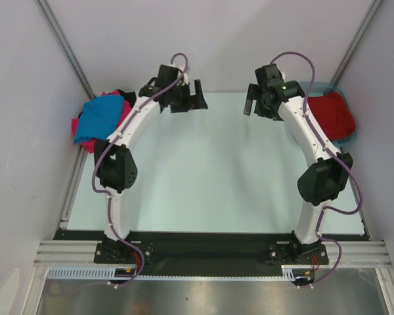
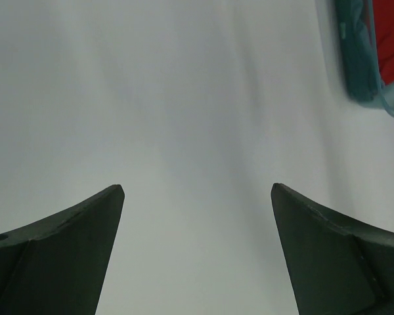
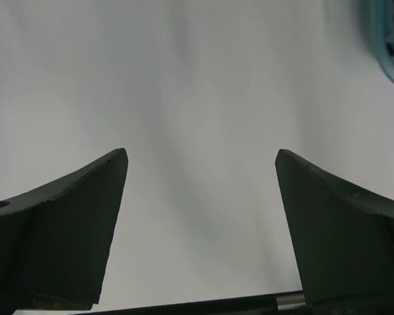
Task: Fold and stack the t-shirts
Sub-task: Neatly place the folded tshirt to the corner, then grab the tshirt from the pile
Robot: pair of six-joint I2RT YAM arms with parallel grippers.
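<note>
Lab-type robot test cell. Plain white panel walls (image 1: 20, 98) on aluminium posts (image 1: 65, 42), pale table (image 1: 210, 170), left arm (image 1: 121, 139) and right arm (image 1: 310, 134) bolted at aluminium rail (image 1: 65, 252) along table's near edge, slotted cable duct (image 1: 210, 278) just beside the rail.

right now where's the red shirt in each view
top external: the red shirt lies in the teal tub, far right, beside the right arm.
left wrist: red shirt in the top right corner, inside the teal tub.
right wrist: just a sliver of it in the top right corner, inside the teal tub.
shared landmark: the teal tub, whose rim shows at that view's top right edge too.
</note>
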